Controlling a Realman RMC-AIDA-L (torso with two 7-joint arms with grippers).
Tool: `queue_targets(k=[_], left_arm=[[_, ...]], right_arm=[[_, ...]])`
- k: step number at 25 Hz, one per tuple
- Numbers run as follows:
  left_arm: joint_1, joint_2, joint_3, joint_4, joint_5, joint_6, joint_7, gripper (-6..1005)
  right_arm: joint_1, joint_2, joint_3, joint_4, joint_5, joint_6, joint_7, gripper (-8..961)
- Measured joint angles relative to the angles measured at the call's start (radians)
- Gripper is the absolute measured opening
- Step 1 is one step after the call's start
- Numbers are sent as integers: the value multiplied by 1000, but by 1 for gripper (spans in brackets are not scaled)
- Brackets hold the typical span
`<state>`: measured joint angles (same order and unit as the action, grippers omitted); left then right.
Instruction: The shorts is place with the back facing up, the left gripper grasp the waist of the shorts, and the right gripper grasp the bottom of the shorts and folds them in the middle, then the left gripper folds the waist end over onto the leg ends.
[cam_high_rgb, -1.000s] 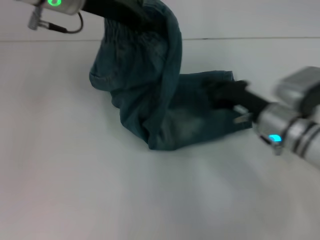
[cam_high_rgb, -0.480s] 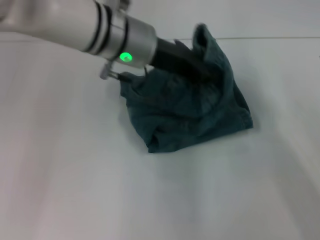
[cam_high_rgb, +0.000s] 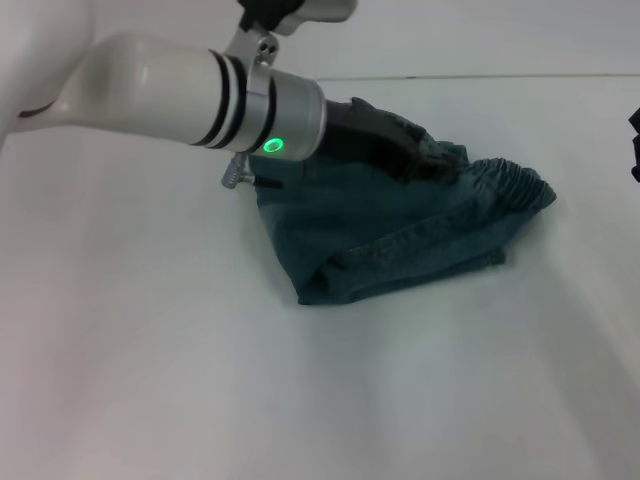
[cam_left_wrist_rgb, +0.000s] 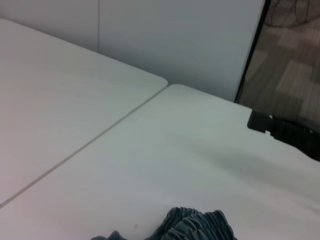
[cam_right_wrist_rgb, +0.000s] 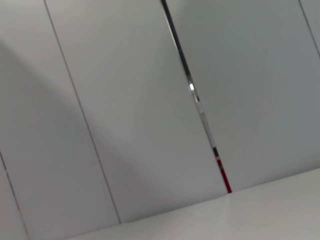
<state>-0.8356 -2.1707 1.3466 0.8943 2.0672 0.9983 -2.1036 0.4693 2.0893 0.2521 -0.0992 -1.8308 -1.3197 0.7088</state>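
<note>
The blue-green denim shorts (cam_high_rgb: 400, 235) lie folded in a compact bundle in the middle of the white table (cam_high_rgb: 150, 380). The crinkled elastic waist end (cam_high_rgb: 512, 186) now lies to the right, over the leg ends, which are hidden beneath it. My left gripper (cam_high_rgb: 422, 160) reaches in from the upper left on its white and silver arm and is opening at the denim beside the waistband. In the left wrist view the waistband (cam_left_wrist_rgb: 196, 224) shows close below the camera. My right gripper (cam_high_rgb: 635, 140) is only a dark sliver at the right edge, well away from the shorts; it shows farther off as the right gripper (cam_left_wrist_rgb: 285, 132).
A seam (cam_high_rgb: 500, 76) between two tabletops runs along the far side behind the shorts. The right wrist view holds only grey wall panels (cam_right_wrist_rgb: 125, 100) and a strip of table. A dark floor (cam_left_wrist_rgb: 295, 60) lies beyond the table's far corner.
The left arm has swung the waist end rightward and down onto the leg ends. The right gripper, on the leg end a second ago, has pulled back to the right edge.
</note>
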Motion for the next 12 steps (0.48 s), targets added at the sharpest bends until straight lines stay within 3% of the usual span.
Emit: queue_targets(k=[5,7,9,12], left_arm=[[129,5,-12,96,-98,18,34,548],[193,6,-18,147,-140,40,59,627],[266,7,-46,200,-187,93,87,706],[353,7,-123,240,-240,184,125,826]], right_arm=[[4,-13,-111,-65,-6,-40,128,30],[7,-16,-201,-156,-18,-93,247,42],[-3,-16,-340,-330,-25,-217,442,67],[-20,-17,-417,-439,-26,-307,555,109]])
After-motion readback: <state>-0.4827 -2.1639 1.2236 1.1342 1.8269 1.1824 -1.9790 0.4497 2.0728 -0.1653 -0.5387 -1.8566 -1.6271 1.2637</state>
